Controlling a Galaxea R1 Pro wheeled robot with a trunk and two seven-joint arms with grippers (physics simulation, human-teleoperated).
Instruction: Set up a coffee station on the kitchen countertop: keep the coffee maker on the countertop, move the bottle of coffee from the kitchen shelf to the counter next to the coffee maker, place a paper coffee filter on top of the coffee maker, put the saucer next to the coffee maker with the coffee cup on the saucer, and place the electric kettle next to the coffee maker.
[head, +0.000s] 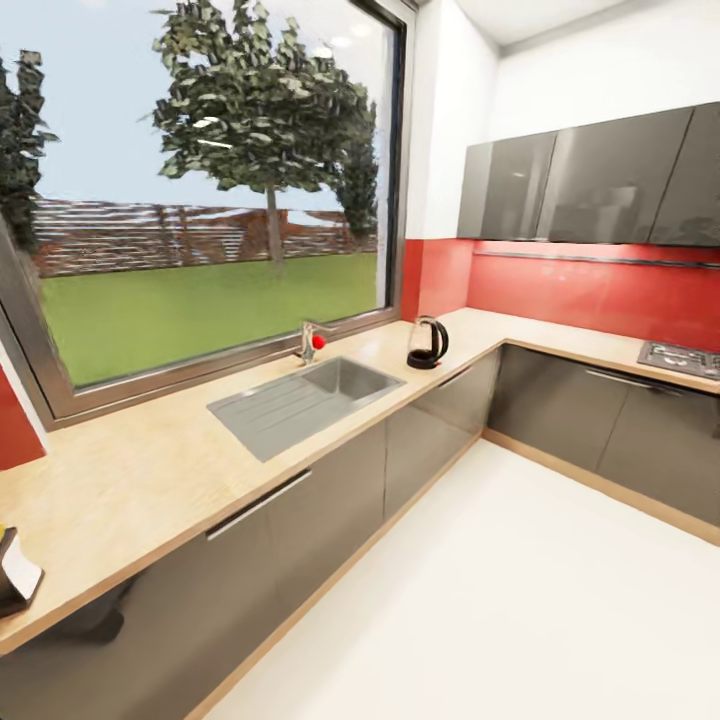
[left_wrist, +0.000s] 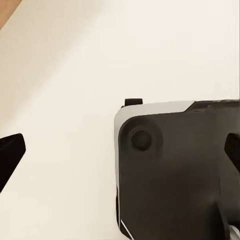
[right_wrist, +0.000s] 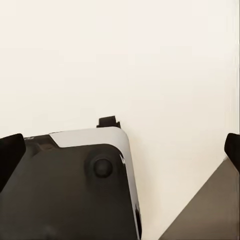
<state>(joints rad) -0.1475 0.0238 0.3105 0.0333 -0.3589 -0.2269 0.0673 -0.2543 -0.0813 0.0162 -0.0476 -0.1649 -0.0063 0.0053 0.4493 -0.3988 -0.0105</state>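
Observation:
The kitchen countertop (head: 150, 470) runs under the window and turns along the red back wall. The electric kettle (head: 428, 343), clear glass with a black base and handle, stands on it near the corner, right of the steel sink (head: 305, 400). A black and white object (head: 15, 575) sits on the worktop at the picture's left edge, cut off, and I cannot tell what it is. My left gripper (left_wrist: 120, 152) is open over the white floor, far from the counter. My right gripper (right_wrist: 121, 150) is open too, with nothing between its fingers.
A tap with a red knob (head: 312, 342) stands behind the sink. A hob (head: 680, 357) lies on the right run of worktop under dark wall cabinets (head: 590, 185). The robot's dark base (left_wrist: 175, 175) shows below both grippers. White floor (head: 520, 600) spreads before the cabinets.

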